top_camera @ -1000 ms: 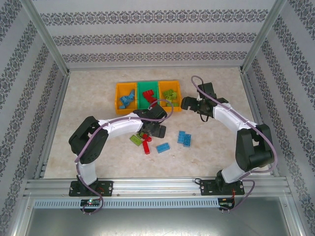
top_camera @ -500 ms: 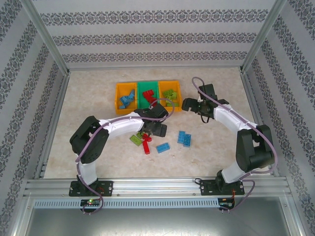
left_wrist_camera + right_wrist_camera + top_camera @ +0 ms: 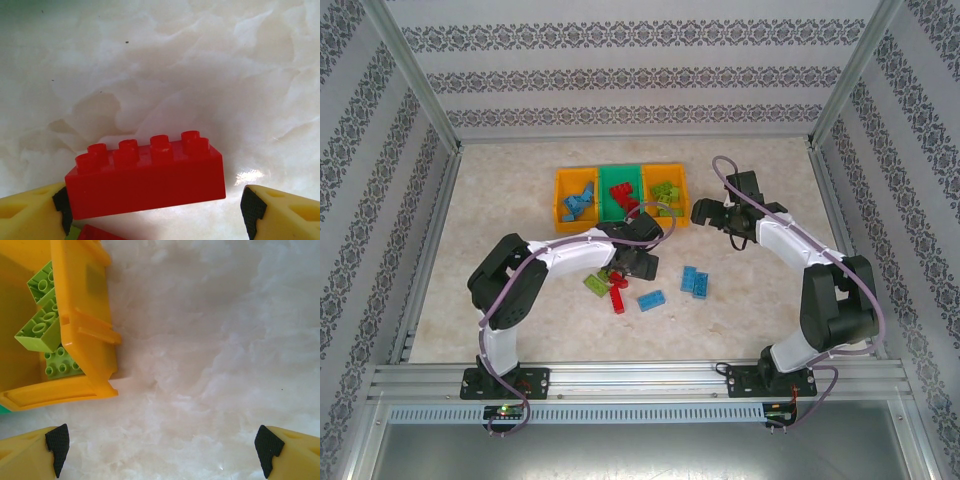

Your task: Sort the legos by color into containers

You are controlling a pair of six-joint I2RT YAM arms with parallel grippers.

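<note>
Between the left gripper's (image 3: 156, 212) yellow fingers (image 3: 25, 215), its wrist view shows a red studded plastic brick (image 3: 145, 180) on the marbled table (image 3: 200, 75), left pad (image 3: 62, 210) touching, right pad (image 3: 250, 212) apart: not yet grasped. From above, that arm (image 3: 560, 255) bends low over loose bricks (image 3: 651, 299). The right gripper (image 3: 162, 442) gapes empty beside the orange bin (image 3: 85, 330) holding light green bricks (image 3: 37, 332).

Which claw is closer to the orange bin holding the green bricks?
Right. The right claw hangs open just beside the orange bin, at its outer wall. The left claw is farther off, low over the table, straddling a red brick.
</note>
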